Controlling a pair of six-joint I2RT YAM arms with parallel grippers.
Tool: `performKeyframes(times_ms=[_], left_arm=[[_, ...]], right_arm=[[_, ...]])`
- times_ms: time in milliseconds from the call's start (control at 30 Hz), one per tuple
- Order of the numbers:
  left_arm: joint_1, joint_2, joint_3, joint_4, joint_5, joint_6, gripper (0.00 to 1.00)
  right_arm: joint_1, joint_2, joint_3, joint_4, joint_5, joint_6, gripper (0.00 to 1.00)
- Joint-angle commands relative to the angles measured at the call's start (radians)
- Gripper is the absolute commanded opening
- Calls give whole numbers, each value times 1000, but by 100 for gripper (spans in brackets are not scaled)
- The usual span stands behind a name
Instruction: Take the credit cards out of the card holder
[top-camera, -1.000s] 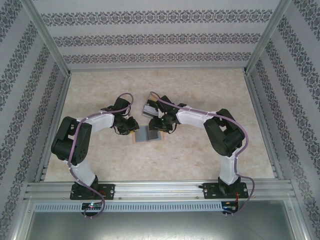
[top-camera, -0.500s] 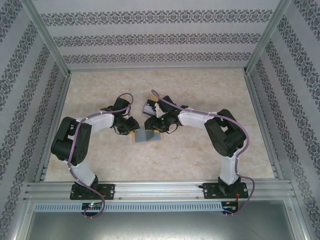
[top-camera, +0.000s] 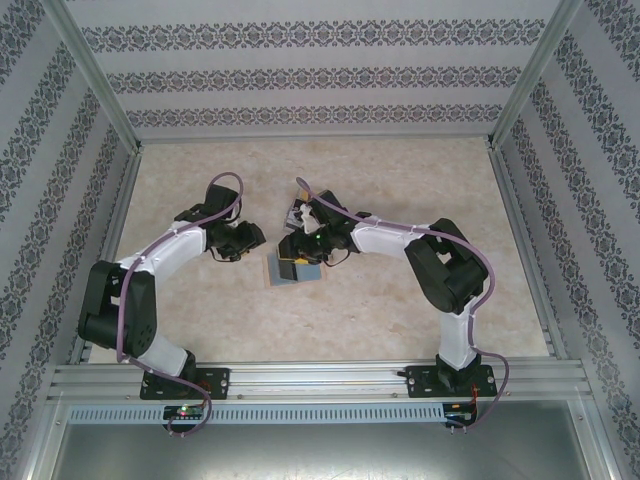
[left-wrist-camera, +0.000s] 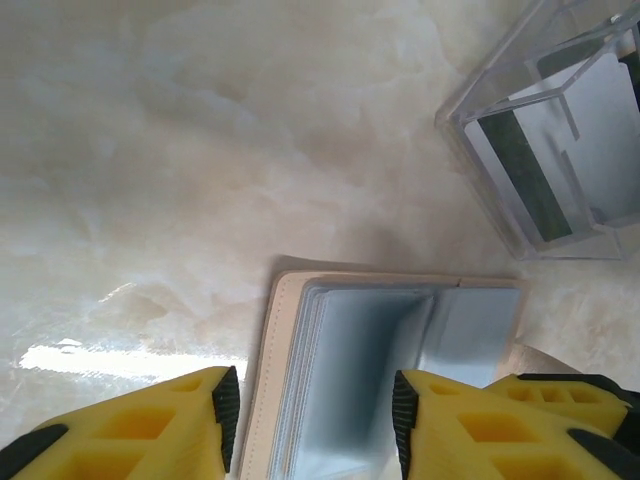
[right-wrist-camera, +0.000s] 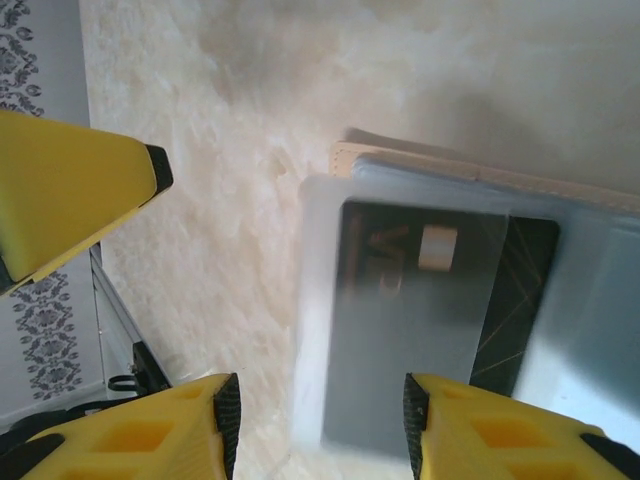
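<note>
The card holder (left-wrist-camera: 360, 370) lies open in the middle of the table (top-camera: 400, 320), long side running left to right, with a dark credit card (right-wrist-camera: 440, 310) in its top sleeve. The right claw (right-wrist-camera: 318, 415) hangs directly above, half open and empty. The left claw (left-wrist-camera: 312, 400), also parted and empty, stands just left.

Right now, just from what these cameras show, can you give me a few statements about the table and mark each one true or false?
1. A dark card sits in a sleeve of the holder. True.
2. The clear box is empty. False: a striped card is inside it.
3. Both grippers are shut. False: the left gripper and the right gripper both have their jaws apart.
4. The holder lies flat on the table. True.
5. The holder is red. False: it has a tan edge and grey-blue sleeves.
</note>
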Motion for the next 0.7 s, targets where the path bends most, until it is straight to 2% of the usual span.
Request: performKeyframes(times_ms=[0,267,467,667], left_arm=[[5,-27,-16,-35,-9,4,44],[-12,-11,-44,57,129,-5,33],[-61,63,-30,94,148,-21,24],[-79,132,-20,108,156,-25,19]], right_arm=[[7,20,27,10,-26,1,49],[-32,-18,-15,-42,85,-11,45],[-30,13,-8,-82,113,-17,34],[-24,39,7,-106,128,-28,31]])
